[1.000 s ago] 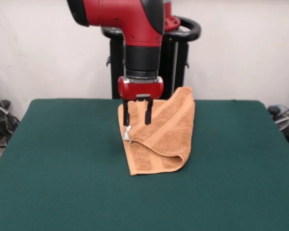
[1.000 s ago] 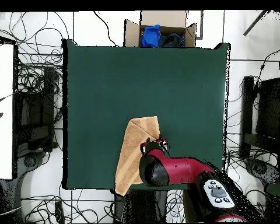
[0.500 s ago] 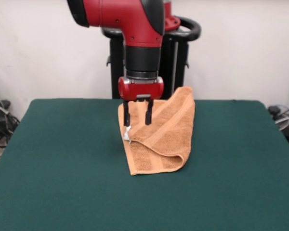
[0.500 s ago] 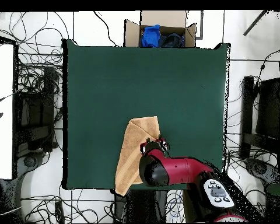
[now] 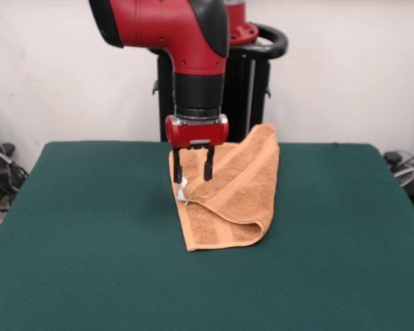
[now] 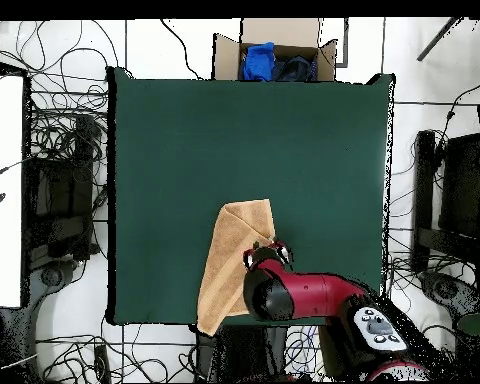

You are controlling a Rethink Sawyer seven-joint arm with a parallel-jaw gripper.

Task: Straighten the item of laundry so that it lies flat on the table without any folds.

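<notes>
Folded towel [image 5: 228, 196] on the green counter [image 5: 90, 262], with the end effector [image 5: 191, 165] poised above its edge.

Front view: the end effector's two fingers hang apart and hold nothing, above the towel's edge by the small white tag [image 5: 181, 191]; one layer is folded diagonally over another, and a woven band runs along the upper layer. Overhead view: the arm [image 6: 304, 297] hides the fingers, but shows that the towel [image 6: 234, 260] lies near the counter's [image 6: 184, 130] robot-side edge, one corner past it, with a cardboard box [image 6: 275, 55] beyond the far edge.
</notes>
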